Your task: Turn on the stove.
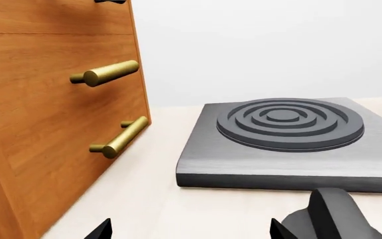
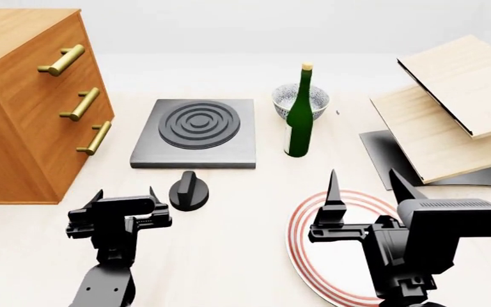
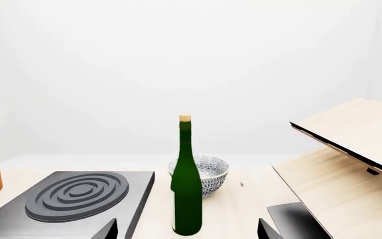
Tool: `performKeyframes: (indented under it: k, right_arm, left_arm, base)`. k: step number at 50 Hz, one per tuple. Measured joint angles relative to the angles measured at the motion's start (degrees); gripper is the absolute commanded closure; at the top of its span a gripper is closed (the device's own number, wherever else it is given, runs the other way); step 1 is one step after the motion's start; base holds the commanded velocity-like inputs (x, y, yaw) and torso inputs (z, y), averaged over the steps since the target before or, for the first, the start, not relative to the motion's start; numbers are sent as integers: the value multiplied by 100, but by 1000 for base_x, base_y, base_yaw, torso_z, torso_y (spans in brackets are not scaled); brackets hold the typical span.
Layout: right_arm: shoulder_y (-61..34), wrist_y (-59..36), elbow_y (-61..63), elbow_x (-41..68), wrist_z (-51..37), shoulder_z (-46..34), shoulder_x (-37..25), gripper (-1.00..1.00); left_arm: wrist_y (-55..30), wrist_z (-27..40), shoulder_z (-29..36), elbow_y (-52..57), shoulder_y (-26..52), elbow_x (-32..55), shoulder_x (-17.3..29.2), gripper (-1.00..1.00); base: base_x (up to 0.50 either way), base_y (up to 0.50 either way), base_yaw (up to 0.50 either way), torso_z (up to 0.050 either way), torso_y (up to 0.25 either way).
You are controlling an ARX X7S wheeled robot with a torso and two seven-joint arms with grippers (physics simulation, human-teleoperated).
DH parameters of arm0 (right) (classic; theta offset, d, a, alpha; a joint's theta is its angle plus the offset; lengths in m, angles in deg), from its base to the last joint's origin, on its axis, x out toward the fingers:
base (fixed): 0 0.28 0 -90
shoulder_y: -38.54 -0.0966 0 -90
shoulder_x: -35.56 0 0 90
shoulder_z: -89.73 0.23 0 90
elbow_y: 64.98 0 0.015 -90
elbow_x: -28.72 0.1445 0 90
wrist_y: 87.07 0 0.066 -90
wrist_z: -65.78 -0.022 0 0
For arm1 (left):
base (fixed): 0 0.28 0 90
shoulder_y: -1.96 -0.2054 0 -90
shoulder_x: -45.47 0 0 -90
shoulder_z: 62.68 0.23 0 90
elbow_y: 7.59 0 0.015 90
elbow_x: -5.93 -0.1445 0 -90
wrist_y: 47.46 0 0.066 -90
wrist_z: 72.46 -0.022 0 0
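Note:
The stove (image 2: 196,132) is a flat dark grey slab with dark concentric burner rings (image 2: 199,121). It lies on the pale table beside the wooden drawer unit. It also shows in the left wrist view (image 1: 290,144) and the right wrist view (image 3: 71,199). Its small black round knob (image 2: 188,190) stands on the table in front of the slab, and part of it shows in the left wrist view (image 1: 330,216). My left gripper (image 2: 126,197) is open and empty, just left of the knob. My right gripper (image 2: 363,184) is open and empty above the red-ringed plate.
A wooden drawer unit (image 2: 23,109) with brass handles stands at the left. A green bottle (image 2: 298,115) and a patterned bowl (image 2: 301,100) stand right of the stove. A red-ringed white plate (image 2: 331,256) lies at the front right. Tilted wooden boards (image 2: 450,109) stand at the far right.

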Motion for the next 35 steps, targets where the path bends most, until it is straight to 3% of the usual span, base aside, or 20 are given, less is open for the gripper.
performKeyframes:
  k: [14, 26, 30, 35]
  right_arm:
    - [65, 112, -38, 22, -30, -42, -42, -100]
    - [135, 222, -86, 15, -48, -80, -91, -100]
    - [155, 254, -102, 23, -53, -77, -109, -100]
    - [183, 287, -110, 49, -59, -52, -129, -100]
  left_arm:
    - [575, 54, 235, -914, 198, -146, -228, -100]
    - [1348, -6, 386, -2461, 948, -161, -535, -100]
    - [1190, -68, 489, -2219, 887, -135, -612, -100]
    - [543, -194, 736, -1020, 532, -99, -632, -100]
  base:
    - [0, 0, 0, 0, 0]
    - [0, 0, 0, 0, 0]
    - [0, 0, 0, 0, 0]
    - [0, 0, 0, 0, 0]
